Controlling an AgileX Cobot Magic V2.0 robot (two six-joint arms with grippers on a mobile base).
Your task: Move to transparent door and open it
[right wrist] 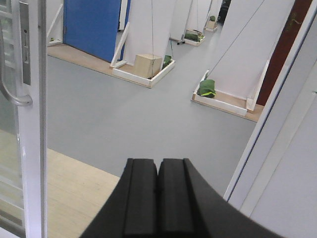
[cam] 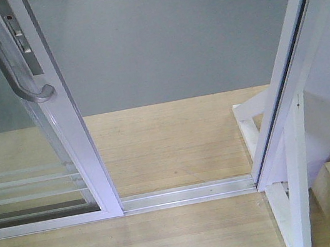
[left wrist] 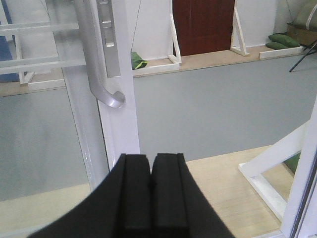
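Observation:
The transparent door (cam: 77, 144) stands at the left of the front view, slid aside on its floor track (cam: 186, 193), leaving a wide gap to the white frame post (cam: 284, 78) on the right. Its curved grey handle (cam: 21, 78) hangs on the door's right rail. The door (left wrist: 119, 114) and handle (left wrist: 101, 84) also show in the left wrist view, and the door (right wrist: 32, 129) and handle (right wrist: 12, 96) at the left edge of the right wrist view. My left gripper (left wrist: 150, 161) is shut and empty, just right of the door rail. My right gripper (right wrist: 157, 166) is shut and empty, facing the gap.
A white brace support (cam: 286, 204) stands at the base of the right post. Beyond the track lie a wooden strip (cam: 168, 142) and grey floor (cam: 164, 41). Further off stand white panels, a blue door (right wrist: 91, 25), a dark red door (left wrist: 203, 25) and green sandbags (right wrist: 207, 88).

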